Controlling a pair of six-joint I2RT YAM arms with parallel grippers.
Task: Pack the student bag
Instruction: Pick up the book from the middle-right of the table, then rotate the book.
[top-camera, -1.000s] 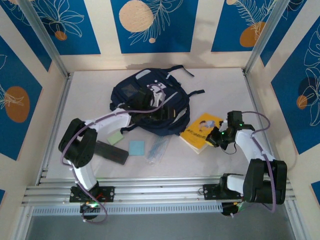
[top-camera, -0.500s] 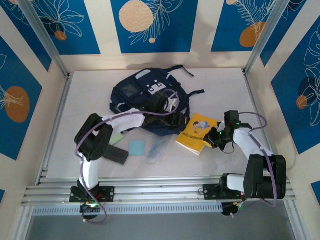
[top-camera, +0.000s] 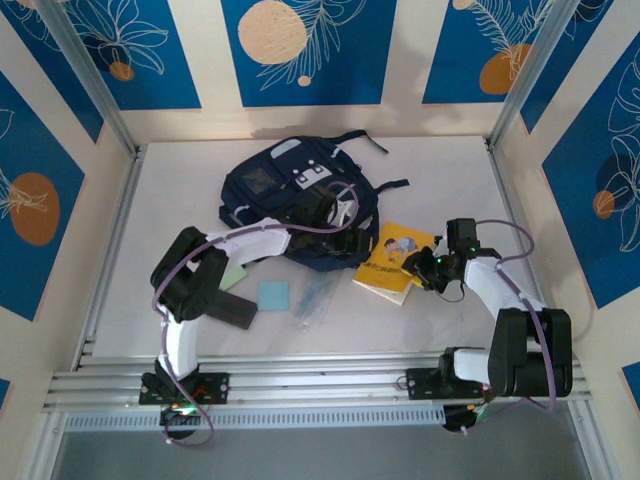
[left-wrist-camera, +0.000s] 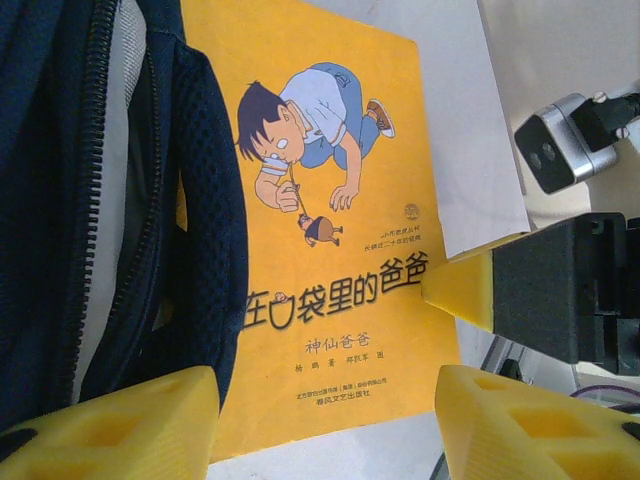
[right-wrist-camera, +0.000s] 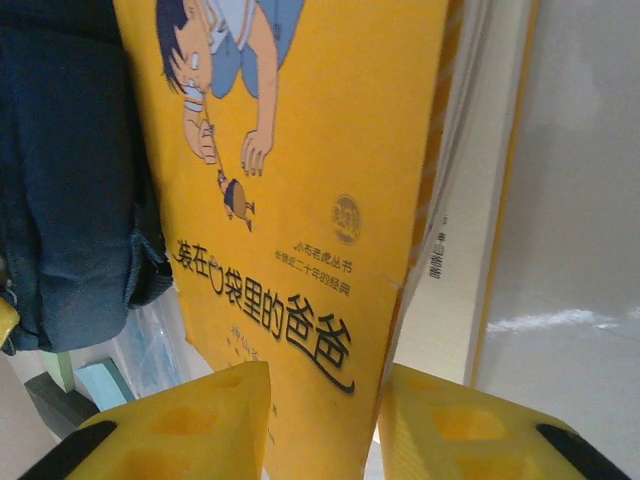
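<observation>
The student bag lies at the back centre, dark navy, its zip opening turned toward the right. A yellow picture book lies just right of it; in the left wrist view the book has its left side tucked under the bag's mesh lip. My left gripper hovers over that lip, and its jaws are open with nothing clamped between them. My right gripper is at the book's right edge. It is open, with the book's cover between its parted fingers.
In front of the bag lie a green pad, a light blue pad, a black case and a clear plastic pouch. Frame posts and walls close in the table on three sides.
The book has slid left toward the bag's opening. My right jaws have parted on the book's edge. My left gripper has moved right from the bag's top to its opening.
</observation>
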